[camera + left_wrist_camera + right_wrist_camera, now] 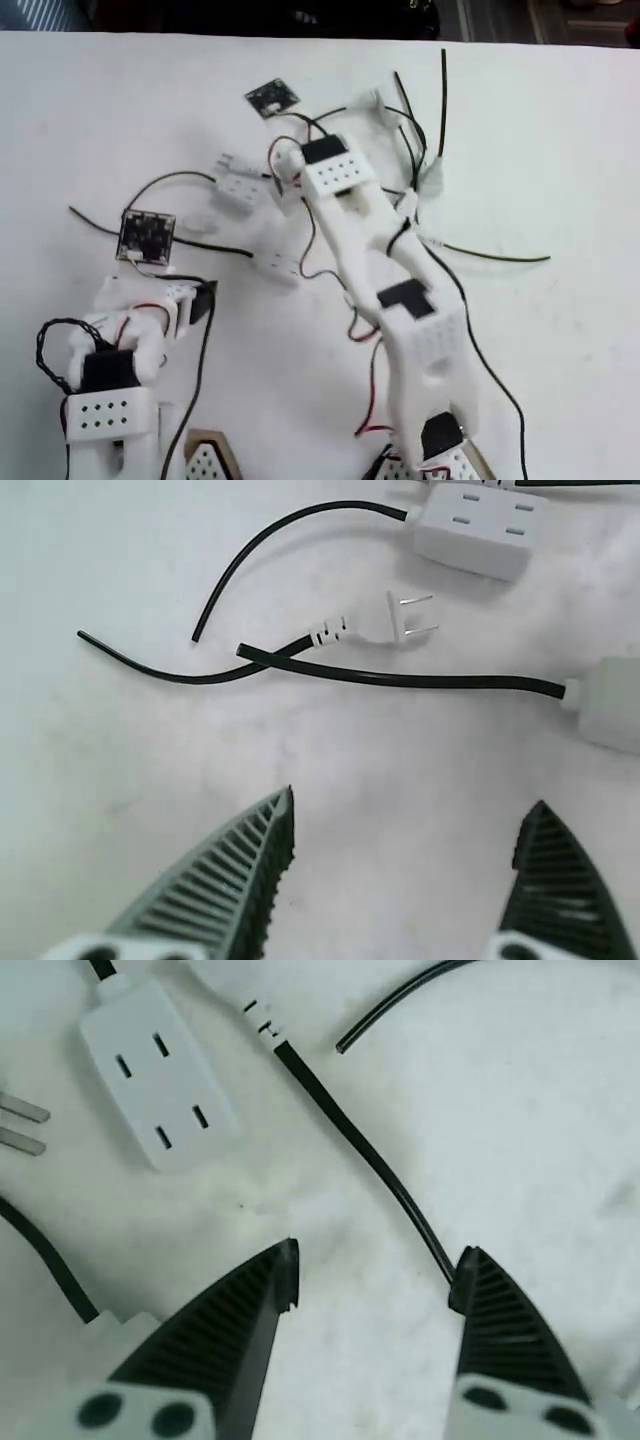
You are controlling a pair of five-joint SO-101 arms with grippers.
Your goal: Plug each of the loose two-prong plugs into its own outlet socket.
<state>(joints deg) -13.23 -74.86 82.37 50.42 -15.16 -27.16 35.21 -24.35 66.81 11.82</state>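
My left gripper (410, 855) stands open just above the bare table, nothing between its fingers (262, 855). Beyond it lies a loose white two-prong plug (405, 617) on a black cord, prongs unplugged. A white outlet block (480, 525) lies farther off, and a second block (610, 705) sits to the side. My right gripper (375, 1285) is open too, hovering short of a white outlet block (160, 1070) with several empty sockets; a black cord (370, 1150) runs between its fingers. Another plug's bare prongs (20, 1125) lie beside that block. From above, the right gripper (285, 182) is near the block (240, 188).
Two small black square boards (147, 233) (272, 97) are mounted on the arms' wrists. Loose black cords (490, 255) and further white plugs (432, 180) spread around the right arm (400, 290). The left arm (110, 380) stands at the near left corner.
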